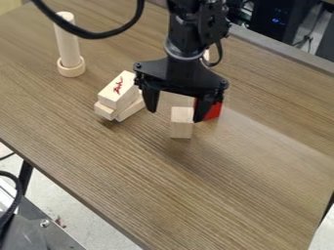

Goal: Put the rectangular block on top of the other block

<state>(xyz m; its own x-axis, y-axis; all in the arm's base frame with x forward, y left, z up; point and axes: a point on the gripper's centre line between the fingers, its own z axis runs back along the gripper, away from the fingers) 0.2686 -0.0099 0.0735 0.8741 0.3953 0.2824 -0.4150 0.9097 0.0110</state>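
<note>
We see the black gripper [175,116] with its fingers wide apart, holding nothing. In our view, the small pale wooden block [181,123] is between the fingertips, on the table [215,195], near the red block [213,111]. We also see a wooden cylinder [67,44] which stands in a round wooden base [72,71].

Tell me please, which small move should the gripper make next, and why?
Probably a slight shift toward the picture's right, before lowering. The open gripper shows over the lone pale block, but seems off-centre: its finger on the picture's right lines up with the block's edge, while the other leaves a gap. The red block shows behind that finger, so move gently.
</note>
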